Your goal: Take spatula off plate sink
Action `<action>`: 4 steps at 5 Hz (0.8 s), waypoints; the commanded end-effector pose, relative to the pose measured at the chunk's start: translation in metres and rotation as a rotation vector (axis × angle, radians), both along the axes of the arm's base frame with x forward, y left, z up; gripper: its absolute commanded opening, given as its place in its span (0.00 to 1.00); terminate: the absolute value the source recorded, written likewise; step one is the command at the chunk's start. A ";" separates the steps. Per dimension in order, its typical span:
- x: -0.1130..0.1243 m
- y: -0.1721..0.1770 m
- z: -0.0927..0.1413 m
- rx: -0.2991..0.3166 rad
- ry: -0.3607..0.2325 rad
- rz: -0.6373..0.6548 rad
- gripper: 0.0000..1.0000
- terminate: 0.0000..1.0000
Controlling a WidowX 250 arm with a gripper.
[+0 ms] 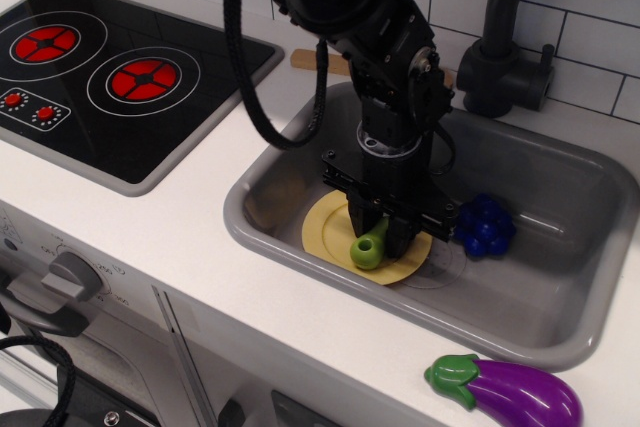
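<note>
The pale-yellow plate (330, 230) lies on the floor of the grey sink (560, 287), at its front left. The spatula's lime-green handle (368, 249) pokes out toward the front, low over the plate. Its grey blade is hidden behind the arm. My black gripper (380, 237) reaches straight down into the sink, and its two fingers (358, 225) are closed in on both sides of the handle. Whether the spatula still rests on the plate I cannot tell.
Blue toy grapes (485, 224) lie in the sink just right of the gripper. A purple eggplant (510, 392) lies on the counter at the front right. A black faucet (505, 37) stands behind the sink. A black stovetop (110, 72) is at the left.
</note>
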State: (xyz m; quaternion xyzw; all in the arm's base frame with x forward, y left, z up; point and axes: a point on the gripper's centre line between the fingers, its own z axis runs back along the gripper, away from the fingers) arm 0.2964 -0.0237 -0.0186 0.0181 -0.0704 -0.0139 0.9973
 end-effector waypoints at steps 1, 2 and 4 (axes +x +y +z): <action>0.011 -0.004 0.036 0.000 -0.084 0.063 0.00 0.00; 0.011 -0.013 0.049 -0.030 -0.085 0.040 0.00 0.00; -0.010 -0.046 0.065 -0.040 -0.083 -0.233 0.00 0.00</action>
